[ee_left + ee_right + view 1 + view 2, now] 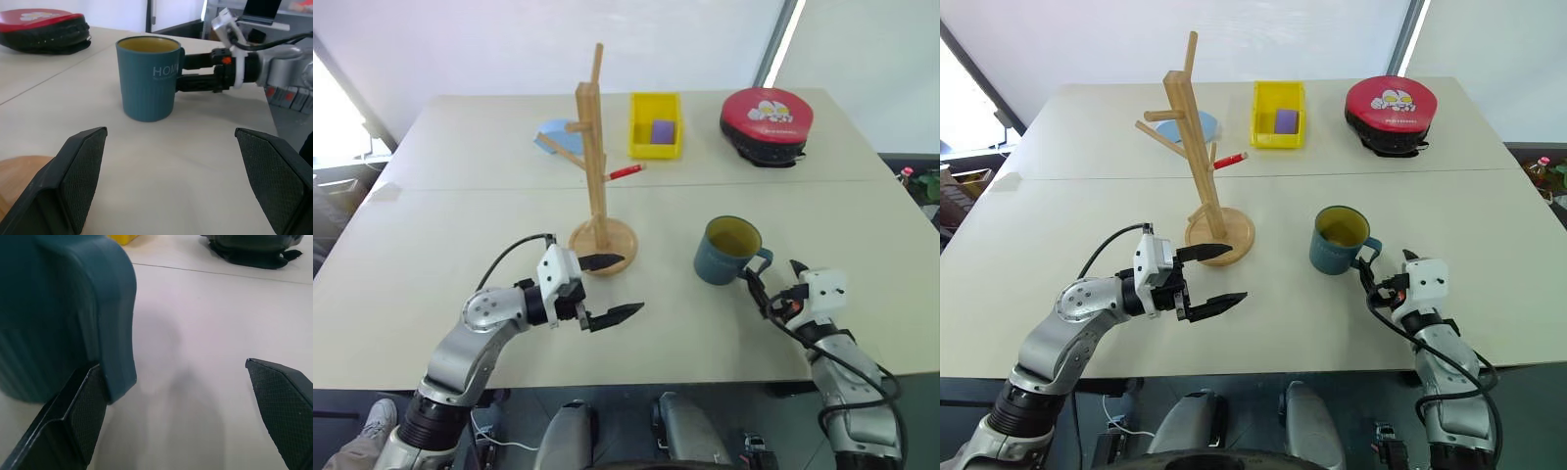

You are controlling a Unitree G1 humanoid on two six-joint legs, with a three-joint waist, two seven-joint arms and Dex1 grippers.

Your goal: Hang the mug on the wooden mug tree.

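Mug (58,318) handle in front of end effector (181,411)

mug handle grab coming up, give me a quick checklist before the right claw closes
1. Mug upright on the table: ok.
2. Right claw open: ok.
3. Handle between its fingers: not ok, it sits by one finger, off centre.
4. Left claw open and apart from the mug: ok.
5. Wooden mug tree upright, pegs free: ok.
6. Yellow bin away from the path: ok.
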